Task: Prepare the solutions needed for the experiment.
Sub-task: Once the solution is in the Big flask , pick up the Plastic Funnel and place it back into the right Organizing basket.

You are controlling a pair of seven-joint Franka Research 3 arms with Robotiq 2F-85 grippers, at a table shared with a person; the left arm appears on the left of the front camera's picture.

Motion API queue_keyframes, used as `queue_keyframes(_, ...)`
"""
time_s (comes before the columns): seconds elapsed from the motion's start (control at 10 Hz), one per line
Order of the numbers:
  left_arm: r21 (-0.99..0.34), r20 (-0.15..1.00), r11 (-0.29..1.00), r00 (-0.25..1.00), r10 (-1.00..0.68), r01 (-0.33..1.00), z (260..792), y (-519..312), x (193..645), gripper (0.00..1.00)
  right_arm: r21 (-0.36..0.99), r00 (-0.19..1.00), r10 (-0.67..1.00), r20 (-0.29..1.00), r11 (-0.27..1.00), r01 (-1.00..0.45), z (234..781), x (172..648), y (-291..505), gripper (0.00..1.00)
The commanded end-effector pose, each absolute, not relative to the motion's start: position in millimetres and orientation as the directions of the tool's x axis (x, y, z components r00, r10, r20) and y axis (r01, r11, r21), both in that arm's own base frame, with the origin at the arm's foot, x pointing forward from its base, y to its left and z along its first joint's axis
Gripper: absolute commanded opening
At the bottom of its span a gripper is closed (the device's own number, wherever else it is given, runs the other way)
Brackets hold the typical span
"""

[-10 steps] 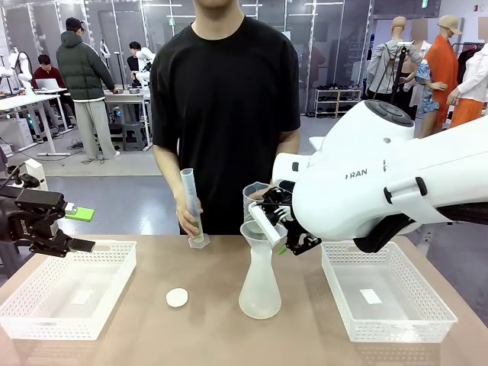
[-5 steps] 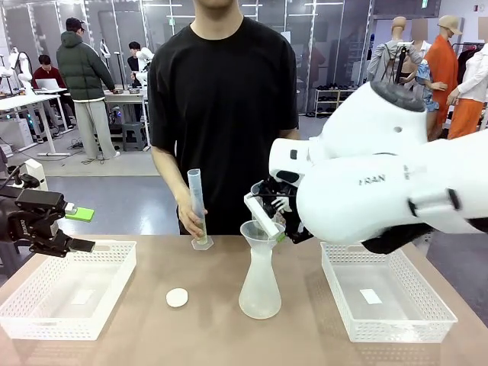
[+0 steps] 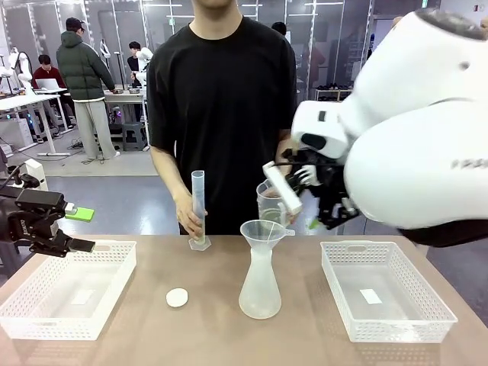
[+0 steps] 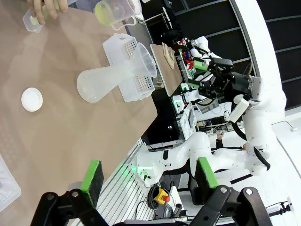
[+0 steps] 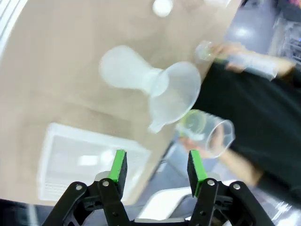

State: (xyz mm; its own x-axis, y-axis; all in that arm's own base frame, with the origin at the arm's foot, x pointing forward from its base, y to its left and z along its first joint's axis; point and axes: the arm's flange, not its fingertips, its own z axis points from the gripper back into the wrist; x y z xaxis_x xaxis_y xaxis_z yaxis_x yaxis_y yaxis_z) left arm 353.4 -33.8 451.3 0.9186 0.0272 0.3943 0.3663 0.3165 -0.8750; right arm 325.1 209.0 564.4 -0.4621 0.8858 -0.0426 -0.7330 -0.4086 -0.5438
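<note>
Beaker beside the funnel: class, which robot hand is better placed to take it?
Probably right: the right hand is open close to the beaker, while the left hand sits far off by the left basket.

Remote-station count: I see two white mesh baskets on the tabletop [image 3: 191, 335], one basket [image 3: 46, 320] at the left and one basket [image 3: 396, 324] at the right. Between them stand one frosted conical flask [image 3: 259, 290], one funnel [image 3: 263, 231] seated in its neck, and one small white round cap [image 3: 177, 297]. One person [image 3: 221, 99] faces me with two hands up: one hand [image 3: 189, 221] holds the single graduated cylinder [image 3: 198, 198], and the other hand [image 5: 187, 140] holds the single beaker [image 3: 271, 204], which is tinted by pale yellow-green solution [image 4: 106, 12]. My rig adds two grippers, the left gripper [image 4: 149, 175] and the right gripper [image 5: 155, 169].
</note>
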Motion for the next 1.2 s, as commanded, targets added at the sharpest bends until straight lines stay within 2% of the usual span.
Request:
queue_keyframes(0.0,-0.883,0.396,0.291,0.917,0.040,0.369,453,-37,353,1.00,-0.428,-0.176,0.976,0.127,-0.106,-0.897,578,318,168,0.66)
queue_keyframes(0.1,-0.883,0.396,0.291,0.917,0.040,0.369,453,-37,353,1.00,-0.380,-0.108,0.949,0.295,0.013,-0.925,577,310,148,0.66)
queue_keyframes(0.2,-0.883,0.396,0.291,0.917,0.040,0.369,453,-37,353,1.00,-0.314,-0.019,0.912,0.411,0.122,-0.942,569,304,130,0.66)
queue_keyframes(0.3,-0.883,0.396,0.291,0.917,0.040,0.369,453,-37,353,1.00,-0.274,0.006,0.860,0.511,0.169,-0.947,560,297,114,0.66)
queue_keyframes(0.4,-0.883,0.396,0.291,0.917,0.040,0.369,453,-37,353,1.00,-0.267,-0.036,0.863,0.503,0.115,-0.957,554,290,110,0.66)
queue_keyframes(0.5,-0.883,0.396,0.291,0.917,0.040,0.369,453,-37,353,1.00,-0.276,-0.073,0.922,0.379,0.037,-0.960,570,309,117,0.66)
queue_keyframes(1.0,-0.883,0.396,0.291,0.917,0.040,0.369,453,-37,353,1.00,-0.269,-0.072,0.912,0.405,0.044,-0.962,568,304,119,0.66)
queue_keyframes(1.1,-0.883,0.396,0.291,0.917,0.040,0.369,453,-37,353,1.00,-0.068,0.186,0.851,0.492,0.250,-0.966,558,313,105,0.66)
